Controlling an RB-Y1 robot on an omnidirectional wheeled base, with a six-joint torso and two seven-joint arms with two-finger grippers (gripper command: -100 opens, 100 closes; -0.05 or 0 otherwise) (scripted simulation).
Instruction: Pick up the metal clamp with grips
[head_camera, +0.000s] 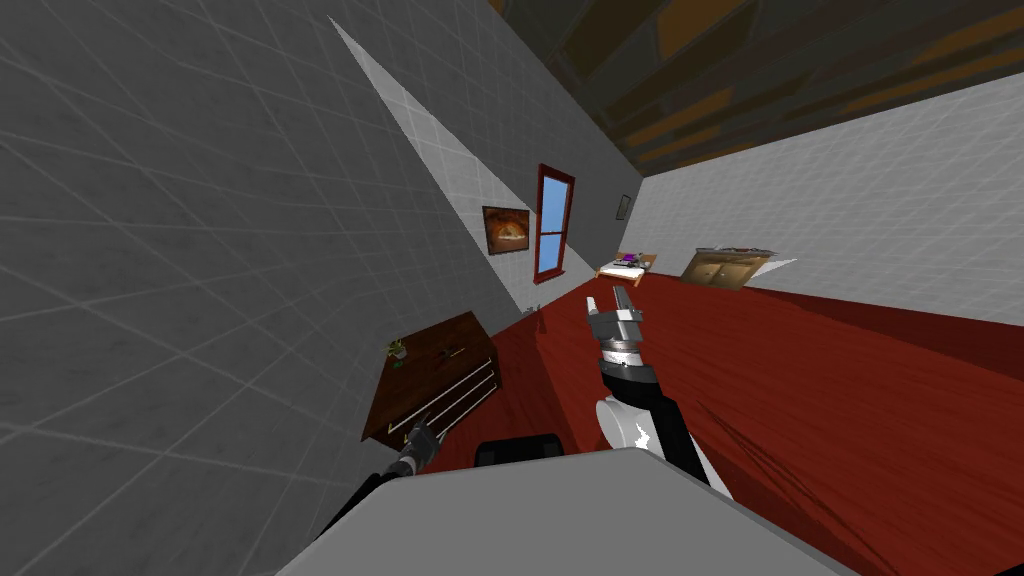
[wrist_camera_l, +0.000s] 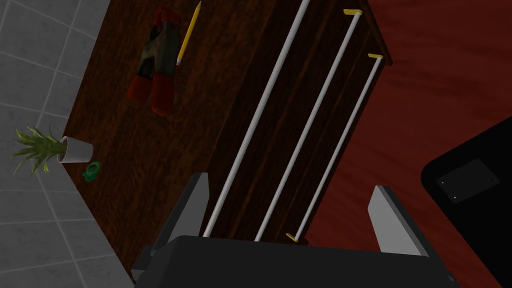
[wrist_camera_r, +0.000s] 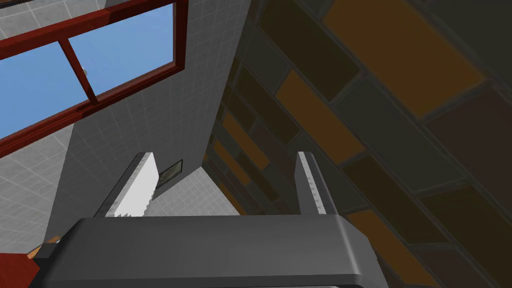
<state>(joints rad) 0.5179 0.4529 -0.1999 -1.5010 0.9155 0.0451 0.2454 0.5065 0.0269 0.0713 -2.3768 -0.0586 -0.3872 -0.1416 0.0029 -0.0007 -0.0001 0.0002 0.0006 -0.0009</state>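
A red-gripped clamp (wrist_camera_l: 155, 65) lies on the dark dresser (wrist_camera_l: 150, 150) at the robot's ten o'clock, a yellow pencil (wrist_camera_l: 189, 34) just beside it. The left hand (wrist_camera_l: 290, 182) hovers before the drawers with fingers apart. The right hand (wrist_camera_r: 226, 155), also spread, is raised at twelve.

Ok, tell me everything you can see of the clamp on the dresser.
The clamp is a spring type with a dark, metal-looking body, red grips on its two splayed handles and red tips at the other end. It lies flat on the dark wooden dresser top, close alongside a yellow pencil; whether they touch is unclear. The open left tool is apart from it.
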